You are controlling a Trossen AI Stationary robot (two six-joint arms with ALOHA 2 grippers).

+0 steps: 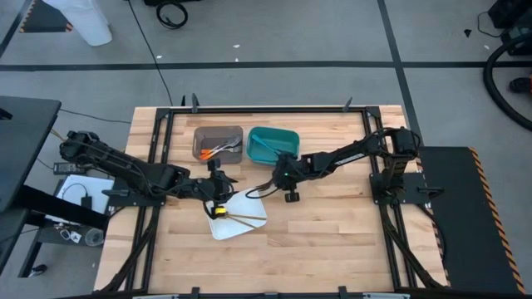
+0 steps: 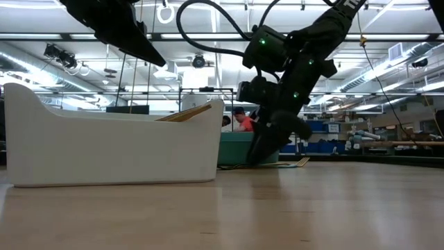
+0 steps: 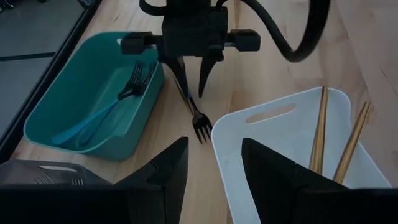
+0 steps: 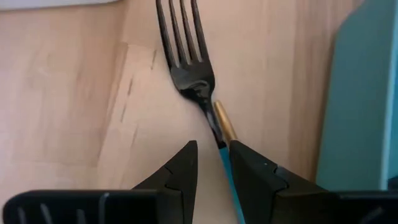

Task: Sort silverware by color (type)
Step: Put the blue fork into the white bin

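Between the teal bin (image 3: 93, 118) and white tray (image 3: 261, 134), your right claw (image 4: 211, 163) is part open around the teal-handled fork (image 4: 186, 68), tines on the worktop (image 1: 332, 241). At 9 o'clock, your left claw (image 3: 214, 168) hangs apart.

The fork (image 4: 186, 59) has a black head and a blue handle. The right hand (image 4: 213, 158) is black. The teal bin (image 3: 93, 93) has blue and black forks inside. The white tray (image 3: 249, 134) has 2 gold sticks. The surface (image 4: 68, 106) is pale wood.
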